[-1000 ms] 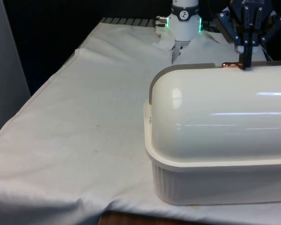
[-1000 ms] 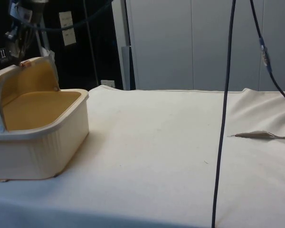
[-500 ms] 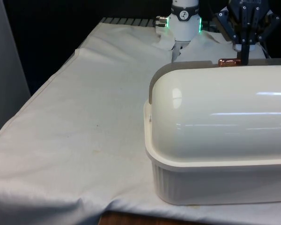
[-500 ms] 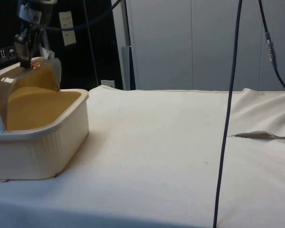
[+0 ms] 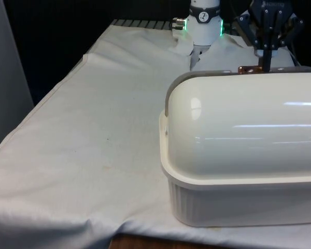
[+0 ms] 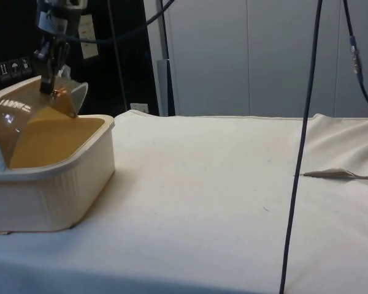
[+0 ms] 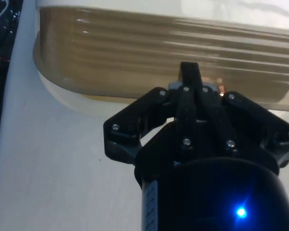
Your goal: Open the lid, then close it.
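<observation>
A translucent amber roll-top lid sits partly raised on a cream bread box, its curved panel arching from the box's domed rear shell down toward the open front in the side view, leaving a gap above the box's front rim. A small copper-coloured handle runs along the lid's leading edge, and the black gripper comes down onto it from directly above, its fingers pressed together on the handle so that the copper bar juts out toward the front view's left of the fingertips. In the side view the gripper meets the lid's upper edge, above the box's tan interior and short of the front wall. From the wrist, the gripper shows its two fingers drawn close, with a glint of copper just beside them and the amber lid spread wide beyond. The bread box stands on the white tablecloth, its ribbed base near the cloth's near edge and its rounded back turned to the front camera. A dark cable hangs across the side view, well apart from the box, and a crease wrinkles the cloth beyond it.
</observation>
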